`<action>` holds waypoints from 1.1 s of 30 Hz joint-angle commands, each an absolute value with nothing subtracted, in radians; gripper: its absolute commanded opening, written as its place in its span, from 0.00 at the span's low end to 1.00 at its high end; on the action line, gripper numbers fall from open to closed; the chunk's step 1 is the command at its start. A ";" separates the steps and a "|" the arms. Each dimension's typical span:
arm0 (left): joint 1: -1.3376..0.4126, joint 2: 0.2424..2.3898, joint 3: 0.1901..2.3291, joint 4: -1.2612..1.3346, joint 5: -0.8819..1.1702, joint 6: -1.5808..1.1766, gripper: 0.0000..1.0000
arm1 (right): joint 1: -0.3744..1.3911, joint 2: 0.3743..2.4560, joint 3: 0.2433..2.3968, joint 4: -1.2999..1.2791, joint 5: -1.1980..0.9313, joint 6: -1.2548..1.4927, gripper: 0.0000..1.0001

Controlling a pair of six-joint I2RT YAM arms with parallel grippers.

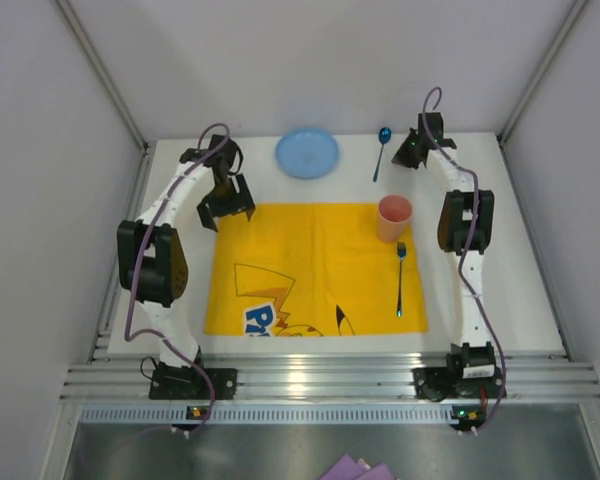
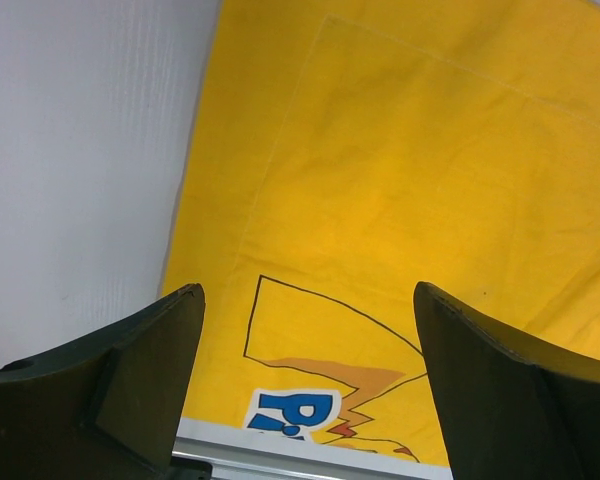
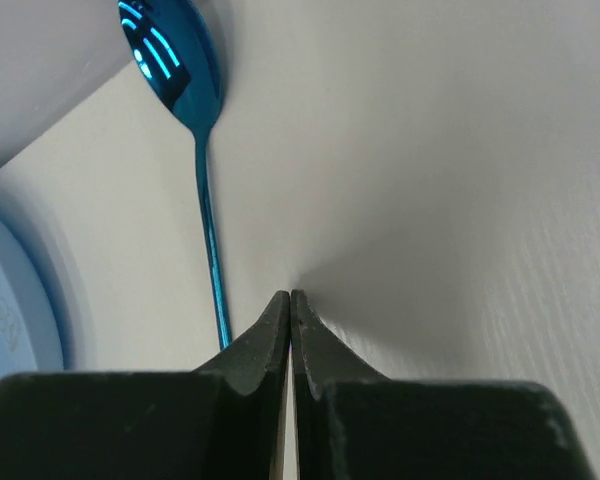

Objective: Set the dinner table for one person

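Right gripper [image 3: 290, 296] pressed together, holding nothing; tips low over white dinner table [image 3: 460, 200], contact unclear; blue spoon [image 3: 208, 220] lies on table just to its left, handle end nearest tips, long axis running away toward bowl; left gripper [image 2: 307, 290] spread wide over yellow placemat [image 2: 400, 180], well apart from spoon; likely right arm's pick: open, shift left, straddle handle.

We lose the handle end of the spoon [image 3: 208, 230] behind the right gripper [image 3: 291, 296], and the picture edge cuts off the blue plate [image 3: 15, 310]. Of the print on the placemat [image 2: 400, 180] we see only part.
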State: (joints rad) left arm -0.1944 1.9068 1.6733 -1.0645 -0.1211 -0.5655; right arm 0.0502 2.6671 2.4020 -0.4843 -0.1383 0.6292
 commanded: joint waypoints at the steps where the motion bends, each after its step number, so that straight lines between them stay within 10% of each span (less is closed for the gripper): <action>1: -0.190 1.839 1.643 -1.032 -0.088 -0.589 0.91 | 0.034 2.611 2.381 -0.461 -0.281 0.575 0.00; 7: -0.196 1.844 1.631 -1.029 -0.071 -0.583 0.90 | 0.064 2.597 2.411 -0.172 -0.399 0.748 0.00; 33: -0.141 1.973 1.750 -1.065 -0.112 -0.569 0.90 | 0.014 2.708 2.439 -0.638 -0.193 0.894 0.00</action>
State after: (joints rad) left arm -0.1436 1.9568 1.7123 -1.0485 -0.1211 -0.5758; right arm 0.0643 2.7556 2.5038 -0.4877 -0.2771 0.9352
